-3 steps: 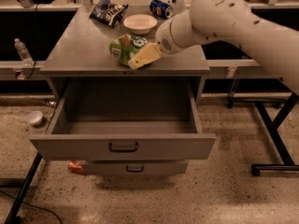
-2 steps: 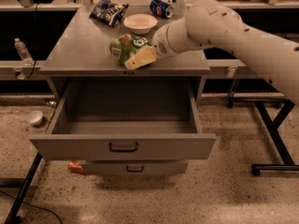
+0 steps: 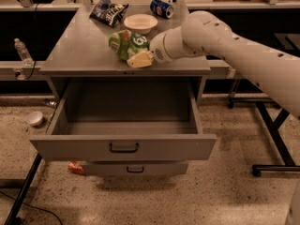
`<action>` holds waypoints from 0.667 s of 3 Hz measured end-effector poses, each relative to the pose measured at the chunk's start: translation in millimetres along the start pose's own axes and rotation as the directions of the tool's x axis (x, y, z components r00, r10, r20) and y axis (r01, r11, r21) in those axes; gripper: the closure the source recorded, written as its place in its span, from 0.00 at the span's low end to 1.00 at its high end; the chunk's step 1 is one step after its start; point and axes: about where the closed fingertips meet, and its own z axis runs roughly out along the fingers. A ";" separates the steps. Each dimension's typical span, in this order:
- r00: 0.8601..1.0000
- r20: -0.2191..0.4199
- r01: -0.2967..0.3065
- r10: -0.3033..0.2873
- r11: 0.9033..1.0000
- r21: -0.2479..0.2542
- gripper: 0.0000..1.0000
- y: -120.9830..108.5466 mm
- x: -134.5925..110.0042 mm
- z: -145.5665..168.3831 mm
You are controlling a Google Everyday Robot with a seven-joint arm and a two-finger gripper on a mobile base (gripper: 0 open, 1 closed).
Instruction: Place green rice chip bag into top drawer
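The green rice chip bag sits crumpled and tilted near the front middle of the grey cabinet top. My gripper reaches in from the right and is closing on the bag's lower right corner, just above the cabinet's front edge. One yellowish finger shows in front of the bag; the other is hidden behind it. The top drawer is pulled wide open below, and its inside is bare.
On the cabinet top behind the bag are a dark chip bag, a white bowl and a blue can. A shallower lower drawer stands slightly open. A water bottle and a floor bowl are at the left. A black table leg stands at the right.
My arm has swung its elbow further left and down over the cabinet. The bag has tipped up slightly in the gripper. The drawer has not moved.
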 end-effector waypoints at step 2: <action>0.992 -0.082 -0.099 0.098 0.995 -0.006 0.96 41.2 27.8 -26.1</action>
